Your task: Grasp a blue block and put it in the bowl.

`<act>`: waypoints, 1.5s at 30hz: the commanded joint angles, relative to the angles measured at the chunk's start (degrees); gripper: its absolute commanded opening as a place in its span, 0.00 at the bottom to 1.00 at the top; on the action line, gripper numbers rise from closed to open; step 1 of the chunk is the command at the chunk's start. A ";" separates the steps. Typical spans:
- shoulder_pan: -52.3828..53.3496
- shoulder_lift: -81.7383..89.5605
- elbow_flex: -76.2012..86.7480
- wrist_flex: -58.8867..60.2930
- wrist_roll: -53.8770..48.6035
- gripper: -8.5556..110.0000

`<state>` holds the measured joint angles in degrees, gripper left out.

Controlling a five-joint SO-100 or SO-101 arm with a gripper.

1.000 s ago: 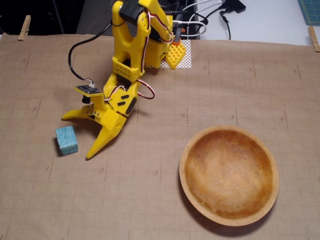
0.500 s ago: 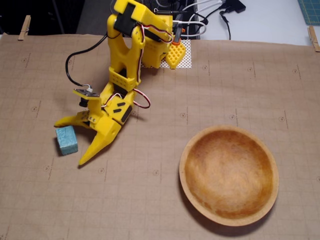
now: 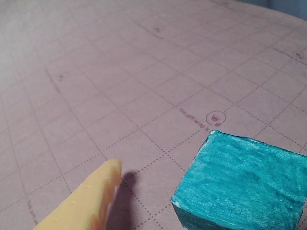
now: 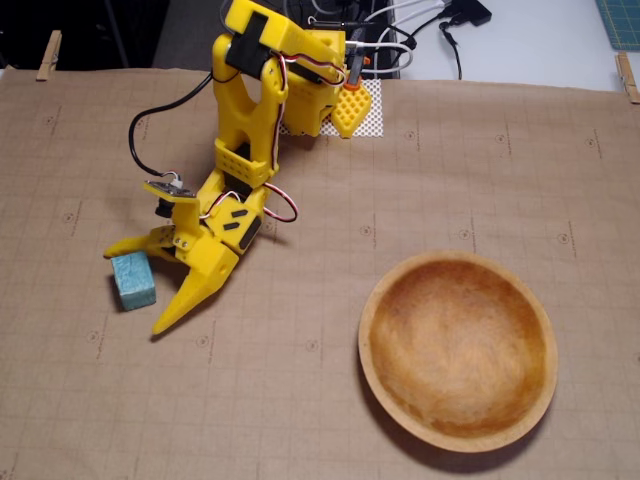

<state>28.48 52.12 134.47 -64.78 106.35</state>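
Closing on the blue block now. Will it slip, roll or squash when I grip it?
The block looks rough and foam-like, so it probably grips well and is light, though it may squash slightly. Flat faces suggest it won't roll. The open gripper straddles it, so a nudge might slide it.

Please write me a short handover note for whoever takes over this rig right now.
End effector: open, low over the paper mat, fingers straddling the blue block, nothing gripped.
Blue block: on the mat at the left of the fixed view; in the wrist view one fingertip sits apart from it.
Bowl: lower right, empty.
Done: approach and alignment.
Left: close on the block, lift, carry to the bowl, release.
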 commanded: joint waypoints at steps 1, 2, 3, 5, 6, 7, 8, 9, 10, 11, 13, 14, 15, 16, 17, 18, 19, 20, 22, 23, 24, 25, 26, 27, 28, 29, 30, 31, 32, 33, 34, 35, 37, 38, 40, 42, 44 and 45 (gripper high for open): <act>2.37 0.26 -0.35 0.26 -0.35 0.57; 3.08 0.35 -0.26 0.26 -0.35 0.57; 3.60 0.35 -0.26 0.26 -0.35 0.57; 4.83 0.35 -0.35 0.26 -0.35 0.57; 5.36 0.35 -0.35 0.26 -0.35 0.57; 5.80 0.35 -0.26 0.26 -0.35 0.57; 6.33 0.35 -0.18 0.18 -0.35 0.57; 7.12 0.35 -0.09 0.09 -0.35 0.57; 7.65 0.35 0.00 0.09 -0.35 0.57; 8.26 0.35 0.00 0.00 -0.35 0.57; 9.05 0.35 0.00 -0.18 -0.35 0.57; 9.32 0.35 0.00 -0.26 -0.35 0.57; 9.58 0.35 0.00 -0.26 -0.35 0.57; 9.67 0.35 0.09 -0.26 -0.35 0.57; 9.67 0.35 0.09 -0.18 -0.35 0.57; 9.67 0.35 0.09 -0.18 -0.35 0.57; 9.67 0.35 0.09 -0.18 -0.44 0.57; 9.67 0.35 0.00 -0.09 -0.53 0.56; 9.40 0.44 -0.09 0.09 -2.20 0.56; 9.32 0.44 -0.26 0.09 -2.99 0.56; 9.14 0.44 -0.26 -0.09 -3.96 0.56; 9.05 0.44 -0.26 -0.26 -4.31 0.55; 9.05 0.44 -0.26 -0.35 -4.75 0.53; 9.05 0.44 -0.26 -0.44 -5.01 0.51; 9.05 0.44 -0.18 -0.44 -5.10 0.49; 9.05 0.44 -0.18 -0.53 -5.19 0.47; 9.14 0.44 -0.18 -0.53 -5.36 0.45; 9.14 0.44 -0.09 -0.53 -5.45 0.42; 9.14 0.44 -0.09 -0.53 -5.63 0.40; 9.14 0.44 -0.09 -0.53 -5.63 0.37; 9.14 0.44 -0.09 -0.53 -5.71 0.35; 9.14 0.44 -0.09 -0.53 -5.71 0.33; 9.14 0.44 -0.09 -0.62 -5.71 0.28; 9.14 0.44 -0.09 -0.62 -5.71 0.25; 9.14 0.53 -0.09 -0.62 -5.71 0.20; 9.14 0.53 0.00 -0.62 -5.71 0.16; 9.14 0.53 0.00 -0.62 -5.71 0.13; 9.14 0.53 0.00 -0.62 -5.71 0.11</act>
<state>37.79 51.94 134.56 -64.16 100.99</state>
